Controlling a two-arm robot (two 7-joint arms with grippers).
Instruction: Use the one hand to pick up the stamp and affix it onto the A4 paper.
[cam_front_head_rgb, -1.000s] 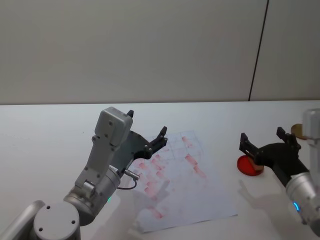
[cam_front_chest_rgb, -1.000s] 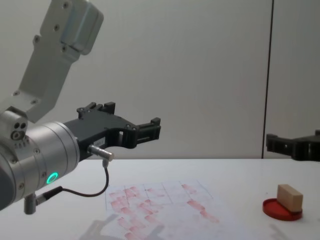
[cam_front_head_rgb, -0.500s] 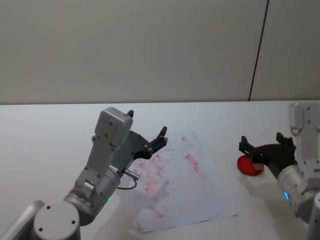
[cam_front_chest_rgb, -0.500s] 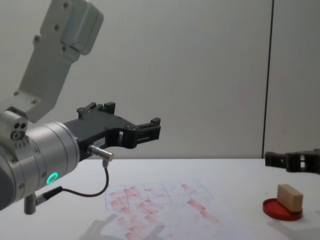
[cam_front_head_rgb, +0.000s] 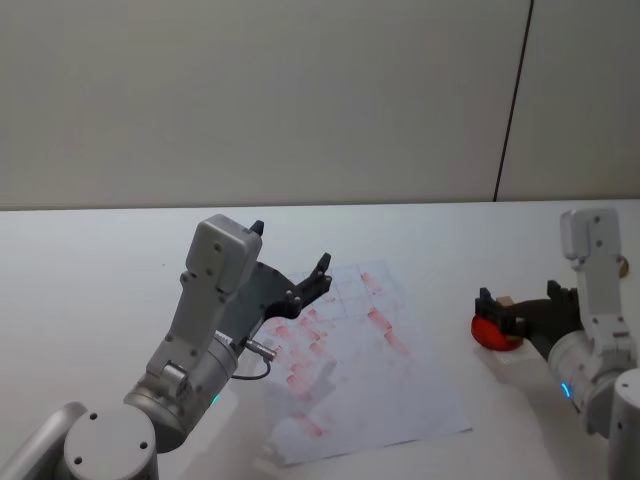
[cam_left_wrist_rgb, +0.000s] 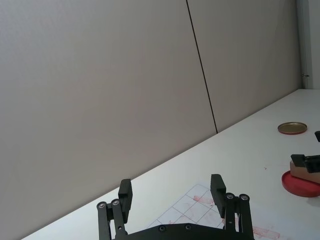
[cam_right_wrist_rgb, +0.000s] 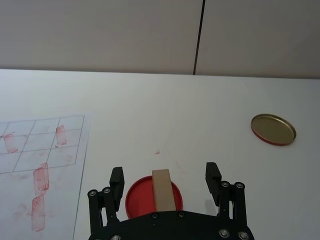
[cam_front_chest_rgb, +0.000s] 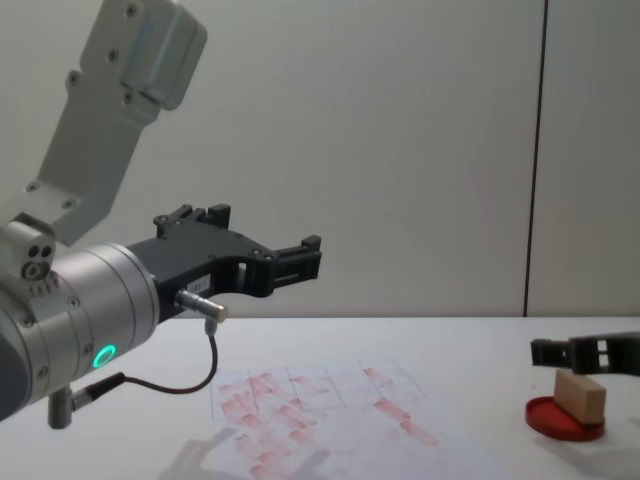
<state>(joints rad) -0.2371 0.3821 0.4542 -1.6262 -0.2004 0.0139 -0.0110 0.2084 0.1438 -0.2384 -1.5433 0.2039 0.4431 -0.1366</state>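
- Stamp (cam_right_wrist_rgb: 163, 192) stands on the red ink pad (cam_right_wrist_rgb: 136, 198), right of the A4 paper (cam_front_head_rgb: 385, 400)
- My right gripper (cam_right_wrist_rgb: 165, 176) is spread wide, a finger on either side of it, gaps showing
- My left gripper (cam_left_wrist_rgb: 171, 186), likewise released, hangs above the paper's left side

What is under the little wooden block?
The stamp sits on the red ink pad, with the open right gripper close by. The pad's middle and the stamp's underside are hidden.
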